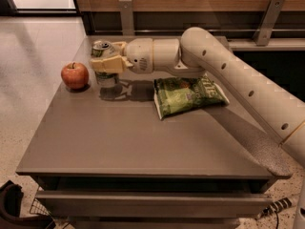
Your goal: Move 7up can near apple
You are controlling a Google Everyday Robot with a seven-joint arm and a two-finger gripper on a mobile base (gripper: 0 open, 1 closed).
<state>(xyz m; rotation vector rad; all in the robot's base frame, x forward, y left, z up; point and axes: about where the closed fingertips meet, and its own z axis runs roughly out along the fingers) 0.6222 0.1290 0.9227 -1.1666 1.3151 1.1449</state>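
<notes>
The tool (106, 57) is in the upper left of the frame, closed on the can (101, 46). The can is upright, just right of the apple (75, 75), near it but apart. Whether the can base rests on the worktop (143, 142) cannot be told.

Judgement: placement is nearly complete.

Risks:
- Further leftward travel would push the can into the apple and roll it toward the left edge.
- Release above the surface, or a finger dragging on withdrawal, could tip the can.

The bag (188, 93) lies well to the right.
</notes>
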